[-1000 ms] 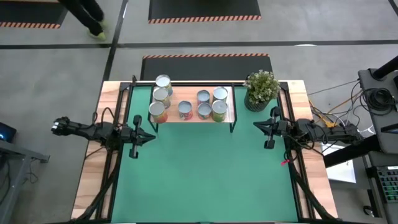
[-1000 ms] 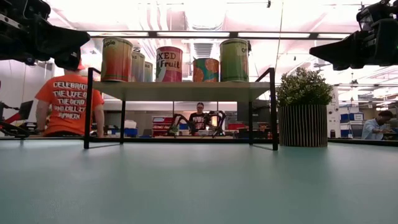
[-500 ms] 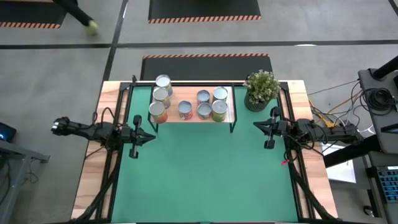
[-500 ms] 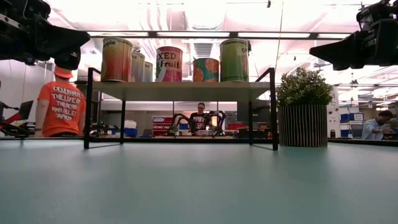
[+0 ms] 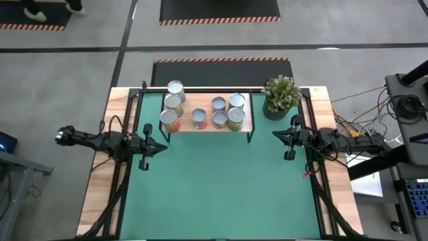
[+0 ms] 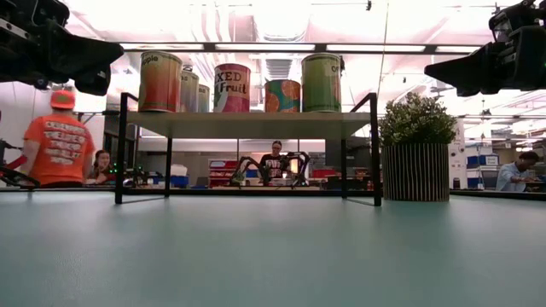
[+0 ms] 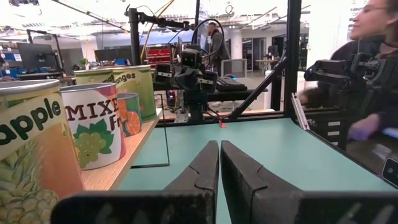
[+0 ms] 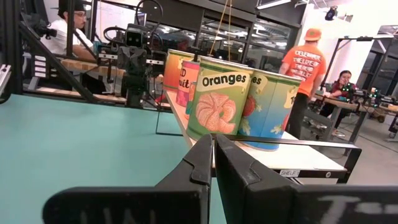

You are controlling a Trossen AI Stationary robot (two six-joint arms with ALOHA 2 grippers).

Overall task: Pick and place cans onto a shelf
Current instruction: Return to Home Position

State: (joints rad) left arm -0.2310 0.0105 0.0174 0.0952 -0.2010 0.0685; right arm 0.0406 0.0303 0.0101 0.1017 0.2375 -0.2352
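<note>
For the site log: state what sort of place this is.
Probably a robotics lab or workshop: another arm rig stands behind the shelf, a person in an orange shirt stands among benches, and hazard-striped mats lie on the concrete floor.

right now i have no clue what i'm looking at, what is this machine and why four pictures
It is a robot: two dark arms at a table, each ending in a two-finger gripper. The top-down picture shows the whole table, with the left gripper and right gripper over a green mat, one at each side. The level picture looks across the mat from table height. The other two come from cameras on the wrists, looking past each arm's own fingers. At the far edge stands a low wooden shelf with eight cans on it, a potted plant beside it. Both grippers are shut and hold nothing.
</note>
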